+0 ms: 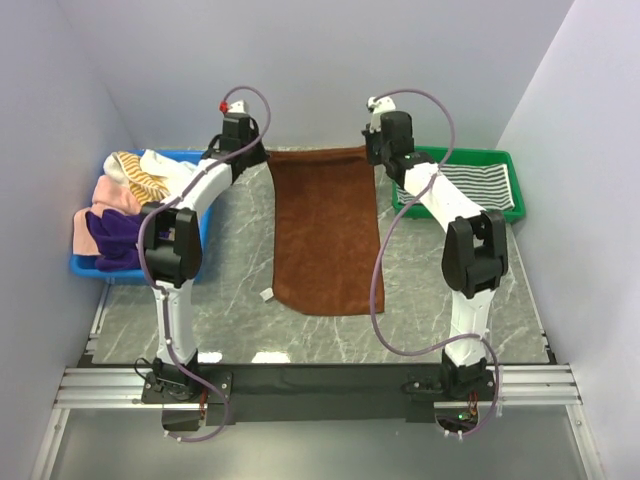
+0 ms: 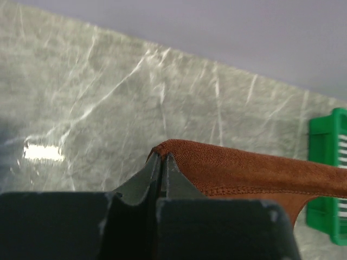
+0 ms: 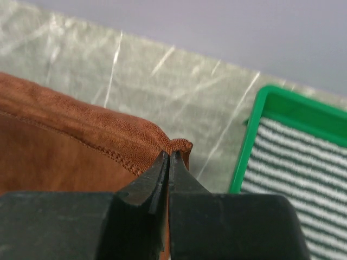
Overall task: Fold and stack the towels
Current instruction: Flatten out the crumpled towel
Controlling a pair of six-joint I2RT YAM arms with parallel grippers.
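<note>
A plain brown towel [image 1: 325, 230] hangs stretched between my two grippers at the far middle of the table, its near end lying on the table. My left gripper [image 1: 262, 152] is shut on the towel's far left corner [image 2: 162, 151]. My right gripper [image 1: 372, 150] is shut on its far right corner [image 3: 181, 147]. A folded grey-white striped towel [image 1: 478, 183] lies in the green tray [image 1: 510, 160] at the right. Several loose towels, yellow-white striped [image 1: 140, 178], pink [image 1: 115, 195], purple [image 1: 115, 235] and white [image 1: 170, 165], are heaped in the blue bin [image 1: 90, 265] at the left.
The marble table top [image 1: 230, 300] ends at a dark strip by the arm bases. A small white tag [image 1: 266, 295] lies beside the towel's near left corner. Grey walls close in the left, far and right sides. The green tray [image 2: 328, 173] shows in the left wrist view.
</note>
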